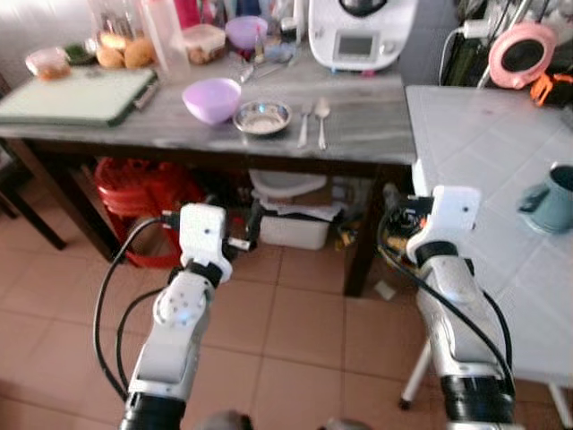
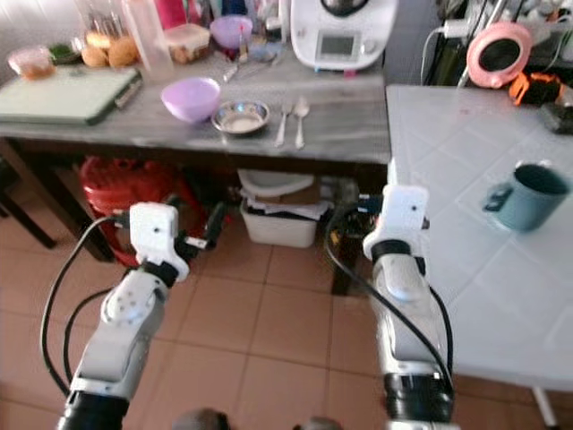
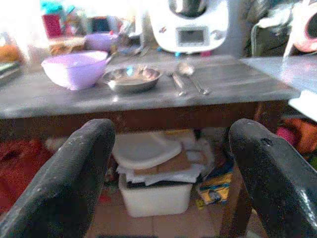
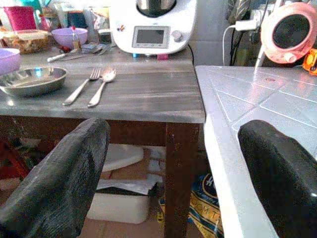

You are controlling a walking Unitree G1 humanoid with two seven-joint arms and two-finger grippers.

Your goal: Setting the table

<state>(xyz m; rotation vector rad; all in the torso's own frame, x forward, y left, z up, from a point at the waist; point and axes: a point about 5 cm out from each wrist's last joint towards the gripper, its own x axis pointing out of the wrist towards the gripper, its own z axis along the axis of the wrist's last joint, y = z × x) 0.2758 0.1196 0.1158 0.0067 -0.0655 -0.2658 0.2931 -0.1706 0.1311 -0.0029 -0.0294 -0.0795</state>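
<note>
On the grey table ahead lie a purple bowl, a small steel bowl, a fork and a spoon, side by side near the front edge. A teal mug stands on the white table to my right. My left gripper is held low in front of the grey table, open and empty. My right gripper hovers near the corner where the two tables meet, also open and empty. Both are well short of the dishes.
A white kitchen machine, food containers and bread stand at the back of the grey table, with a green board on its left. Under it are a red basket and a white bin. A pink round device sits far right.
</note>
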